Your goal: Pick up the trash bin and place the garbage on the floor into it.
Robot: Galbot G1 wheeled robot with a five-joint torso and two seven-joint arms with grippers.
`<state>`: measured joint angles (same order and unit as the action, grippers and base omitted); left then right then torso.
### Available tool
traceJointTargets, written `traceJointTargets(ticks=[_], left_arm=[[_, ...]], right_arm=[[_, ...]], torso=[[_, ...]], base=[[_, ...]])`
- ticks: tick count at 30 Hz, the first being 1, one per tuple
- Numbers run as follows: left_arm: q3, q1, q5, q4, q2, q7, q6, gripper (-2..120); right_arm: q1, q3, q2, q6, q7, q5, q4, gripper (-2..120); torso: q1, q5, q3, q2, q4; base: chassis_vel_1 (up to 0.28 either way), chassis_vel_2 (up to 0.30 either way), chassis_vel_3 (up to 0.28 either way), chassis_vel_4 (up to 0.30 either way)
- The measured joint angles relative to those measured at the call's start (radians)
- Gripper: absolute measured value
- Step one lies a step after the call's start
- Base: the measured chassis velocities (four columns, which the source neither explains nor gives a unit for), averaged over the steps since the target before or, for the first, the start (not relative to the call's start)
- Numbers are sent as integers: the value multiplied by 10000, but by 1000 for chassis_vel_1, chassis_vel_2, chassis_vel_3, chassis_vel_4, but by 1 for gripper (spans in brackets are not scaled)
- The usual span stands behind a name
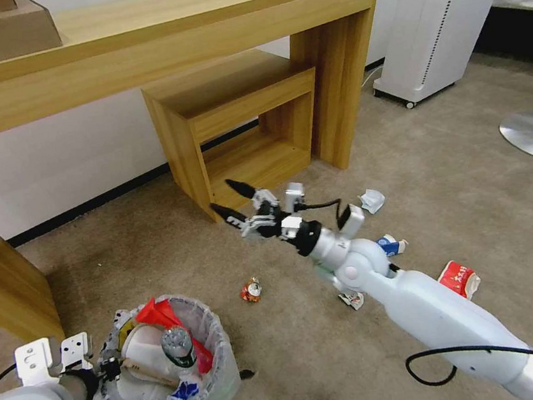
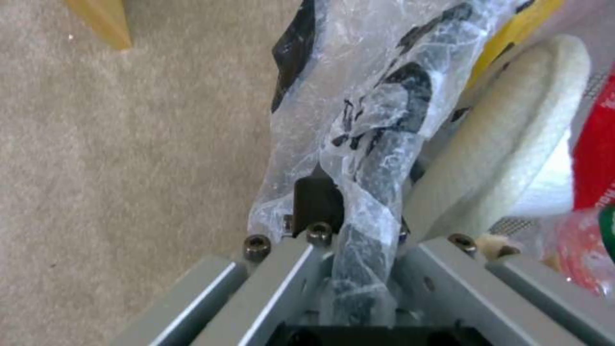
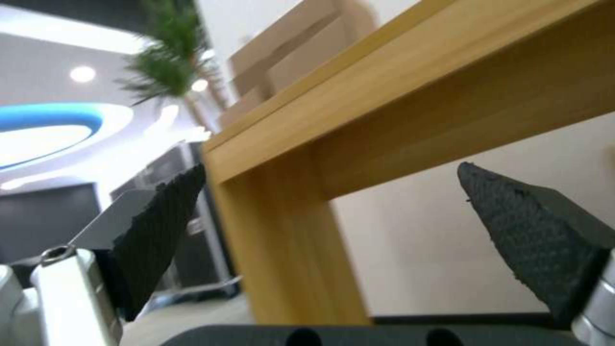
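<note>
The trash bin (image 1: 216, 366), lined with a crinkled clear bag, hangs at the lower left of the head view, and my left gripper (image 1: 104, 367) is shut on its rim. In the left wrist view the bagged rim (image 2: 375, 192) is pinched by the left gripper (image 2: 359, 235), with a white slipper (image 2: 506, 144) inside. The bin also holds a red wrapper (image 1: 158, 315), a bottle (image 1: 179, 348) and a wooden stick (image 1: 148, 373). My right gripper (image 1: 221, 194) is open and empty, raised over the floor (image 1: 125, 254) near the stool. Garbage on the floor: a crumpled red wrapper (image 1: 251, 290), white paper (image 1: 372, 201), a blue-white carton (image 1: 390, 245), a red wrapper (image 1: 460, 278).
A low wooden stool (image 1: 239, 126) stands under a long wooden desk (image 1: 152, 39) just ahead of the right gripper (image 3: 332, 168). A white wheeled unit (image 1: 432, 20) is at the back right, a metal disc base (image 1: 531, 131) at far right. A white scrap (image 1: 353, 299) lies under the right arm.
</note>
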<state>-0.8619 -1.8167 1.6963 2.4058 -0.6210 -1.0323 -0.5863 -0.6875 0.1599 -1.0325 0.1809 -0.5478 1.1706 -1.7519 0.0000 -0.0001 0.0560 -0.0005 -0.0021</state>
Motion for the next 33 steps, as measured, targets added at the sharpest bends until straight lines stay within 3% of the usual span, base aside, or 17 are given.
traceJointTargets(ticks=[5,6,9,10,12,13,16,22,33], left_arm=[[-67,172,333,-28,112,-18,23,0],[-67,172,333,-28,112,-18,23,0],[-220,283,562,-81,257,30,6,0],[-220,283,562,-81,257,30,6,0],[-556,336,856,-133,642,96,10,0],[-556,336,856,-133,642,96,10,0],[-968,354,1485,-107,1004,144,-16,0],[-1099,416,1783,-169,992,175,-52,0],[-576,707,1382,-260,593,183,-102,0]], right_arm=[[-1484,-1849,362,-159,1173,-1050,-386,100],[-1484,-1849,362,-159,1173,-1050,-386,100],[-2886,-3502,624,-637,2218,-2228,-588,100],[-2886,-3502,624,-637,2218,-2228,-588,100],[-3987,-4671,714,-1061,2987,-3454,-644,100],[-3987,-4671,714,-1061,2987,-3454,-644,100],[-5530,-6082,447,-1994,4084,-4790,-676,100],[-6209,-6664,38,-2268,4482,-5222,-512,100],[-6933,-7067,-1271,-1470,4119,-6765,512,100]], torso=[[0,1,1,0,2],[0,1,1,0,2],[0,-2,-1,1,1],[0,-2,-1,1,1],[-1,1,-1,0,-3],[-1,1,-1,0,-3],[0,1,-1,1,-4],[0,-1,-1,1,-4],[-1,-7,0,1,0]], base=[[0,0,0,0],[0,0,0,0],[0,0,0,0],[0,0,0,0],[0,0,0,0],[0,0,0,0],[0,0,0,0],[0,0,0,0],[0,0,0,0]])
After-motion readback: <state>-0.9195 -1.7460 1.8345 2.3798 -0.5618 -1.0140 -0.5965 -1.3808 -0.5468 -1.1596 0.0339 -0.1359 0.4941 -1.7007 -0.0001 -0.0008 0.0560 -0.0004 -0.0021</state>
